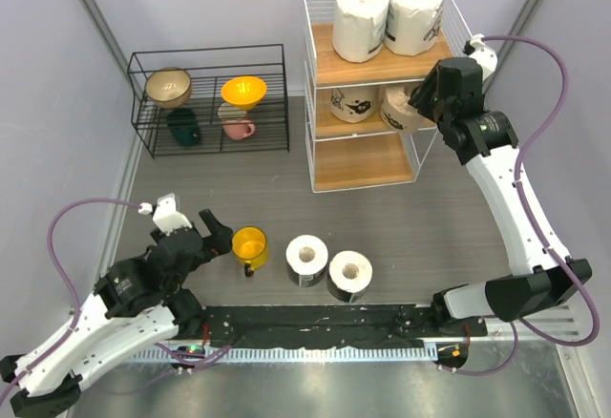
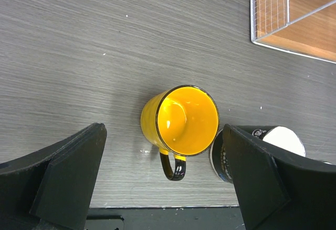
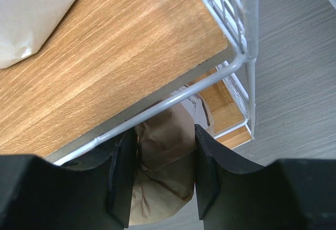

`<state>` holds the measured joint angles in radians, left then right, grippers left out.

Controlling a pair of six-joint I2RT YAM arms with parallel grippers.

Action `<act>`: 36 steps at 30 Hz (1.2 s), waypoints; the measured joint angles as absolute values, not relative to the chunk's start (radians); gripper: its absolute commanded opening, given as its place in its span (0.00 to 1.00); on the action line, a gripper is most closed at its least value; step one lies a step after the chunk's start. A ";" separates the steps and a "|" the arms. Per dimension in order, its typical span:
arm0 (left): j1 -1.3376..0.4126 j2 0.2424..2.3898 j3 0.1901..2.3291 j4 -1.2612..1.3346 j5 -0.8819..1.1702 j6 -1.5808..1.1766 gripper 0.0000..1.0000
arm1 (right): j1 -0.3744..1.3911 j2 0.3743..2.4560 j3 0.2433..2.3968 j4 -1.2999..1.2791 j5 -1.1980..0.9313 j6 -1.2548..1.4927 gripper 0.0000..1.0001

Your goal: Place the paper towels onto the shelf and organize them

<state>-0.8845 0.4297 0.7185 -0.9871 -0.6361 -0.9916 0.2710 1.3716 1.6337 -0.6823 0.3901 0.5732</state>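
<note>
Paper towels: four on shelf (image 1: pixel 382 68), two on table (image 1: pixel 449 227).

The right gripper (image 3: pixel 164 177) is at the shelf's side at mid-tier height, fingers (image 3: pixel 123 177) pressed onto brown roll (image 3: pixel 163 146) with no gap showing either side. The top board's edge and the wire rim cross just above the fingertips, and the corner post is up and to their right. Tight there. The printed roll (image 1: pixel 351 103) sits past the brown roll on the same tier, close; can't tell if they touch. The white roll (image 1: pixel 363 19) and second white roll (image 1: pixel 413 12) stand side by side on the top tier, above the gripper. The bottom board (image 1: pixel 363 162) below it shows open wood full width.

The left gripper (image 2: pixel 163 131) is spread wide, holding nothing. The yellow cup (image 2: pixel 184 122) is upright under the gap between its fingers, handle pointing back toward the wrist. The dark-wrapped roll (image 2: pixel 219 159) is just beside the cup, partly hidden behind one finger. The last roll (image 1: pixel 350 275) is just beyond that one. Open tabletop runs from both rolls to the shelf's front edge. The black rack (image 1: pixel 210 101) is ahead of the left gripper, well apart.
</note>
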 measured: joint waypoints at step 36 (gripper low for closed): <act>-0.884 0.415 0.719 -0.992 -0.636 -0.992 1.00 | 0.253 1.276 1.421 -0.409 0.414 0.683 0.31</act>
<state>-0.8845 0.4152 0.7185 -0.9924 -0.6357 -0.9920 0.2531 1.2758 1.4212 -0.4091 0.4145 0.6827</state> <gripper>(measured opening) 0.996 0.466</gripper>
